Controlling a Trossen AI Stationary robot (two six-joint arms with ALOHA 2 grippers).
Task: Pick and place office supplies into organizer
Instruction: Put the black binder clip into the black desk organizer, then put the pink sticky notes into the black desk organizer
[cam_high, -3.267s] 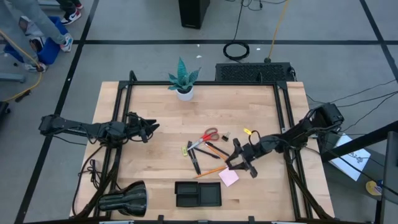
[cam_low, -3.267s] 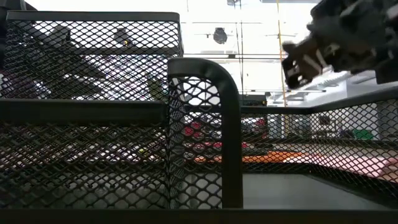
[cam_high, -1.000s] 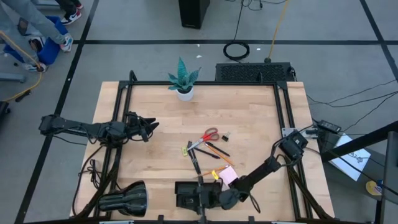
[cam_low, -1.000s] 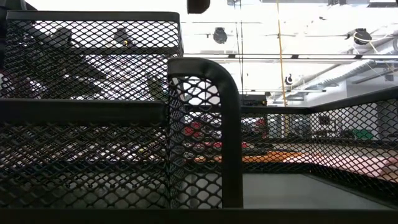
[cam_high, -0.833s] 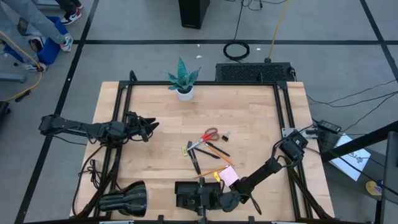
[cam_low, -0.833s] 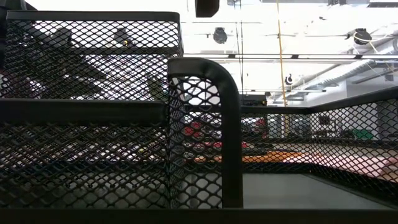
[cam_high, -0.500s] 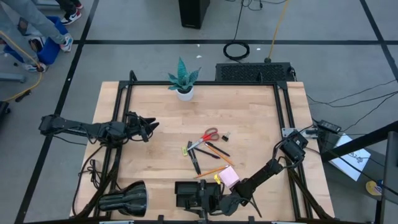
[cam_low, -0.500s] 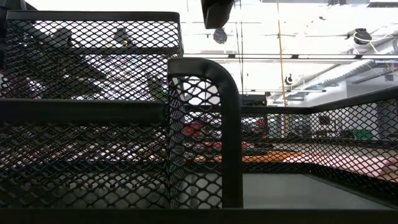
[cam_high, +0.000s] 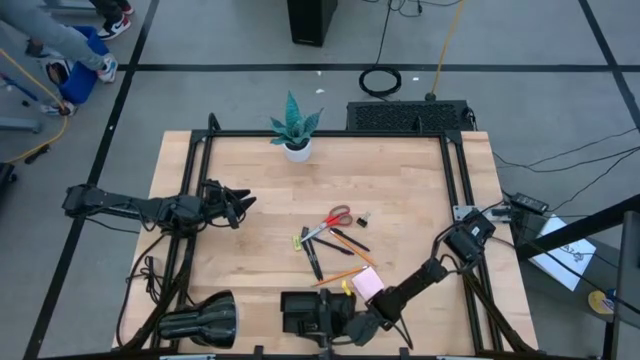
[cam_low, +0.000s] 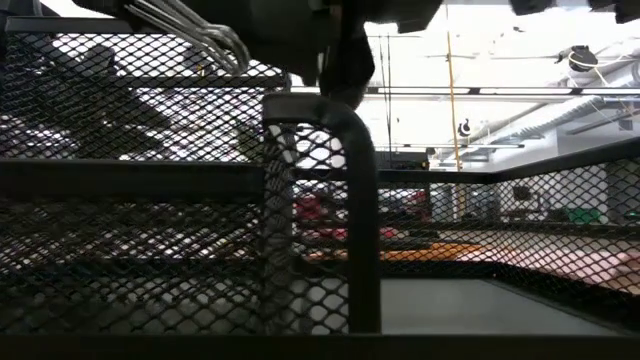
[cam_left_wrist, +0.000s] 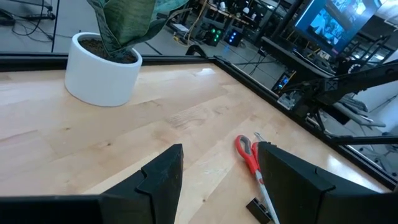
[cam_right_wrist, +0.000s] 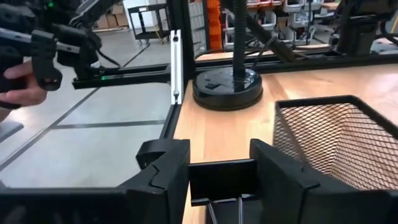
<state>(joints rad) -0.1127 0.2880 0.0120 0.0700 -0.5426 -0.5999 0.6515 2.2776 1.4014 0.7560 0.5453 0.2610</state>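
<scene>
Black binder clip (cam_right_wrist: 222, 182) sits clamped between the right gripper's (cam_right_wrist: 219, 186) fingers, wire handles pointing down, directly over the black mesh organizer (cam_high: 312, 312) at the table's near edge. Just beyond the organizer: pink note pad (cam_high: 367, 284), orange pencil (cam_high: 336, 276), black pens (cam_high: 313, 258), red-handled scissors (cam_high: 330, 221). Left gripper (cam_left_wrist: 217, 180) hangs far left of the organizer, jaws apart, holding nothing. Potted plant (cam_high: 295, 128) stands at the far edge.

Potted plant (cam_high: 296, 130) (white pot), lamp (cam_high: 200, 320)
</scene>
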